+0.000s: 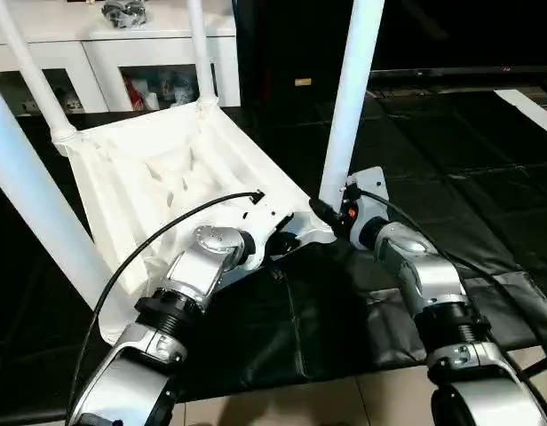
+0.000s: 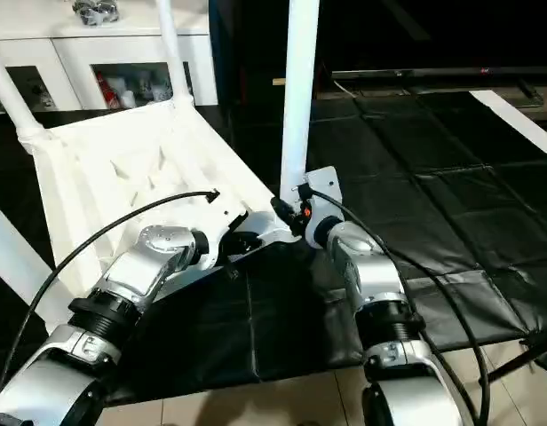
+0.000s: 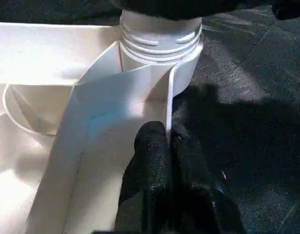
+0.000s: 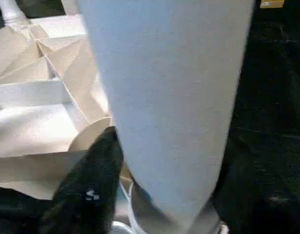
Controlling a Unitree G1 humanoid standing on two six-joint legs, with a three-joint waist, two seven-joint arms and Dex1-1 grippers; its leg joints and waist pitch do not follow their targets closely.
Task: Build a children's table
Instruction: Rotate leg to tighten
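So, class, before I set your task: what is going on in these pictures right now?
A humanoid robot is building a white children's table. The tabletop lies upside down on a black mat, ribbed side up, with legs standing in its corner sockets. The left gripper is pinched shut on a thin edge wall of the tabletop near one socket. The right gripper is at the base of the near right leg; its jaws are nearly closed.

White glass-door cabinet [image 1: 122, 62] at the back, grey object [image 1: 124, 12] on top of it, black mat [image 1: 433, 151] in front of it
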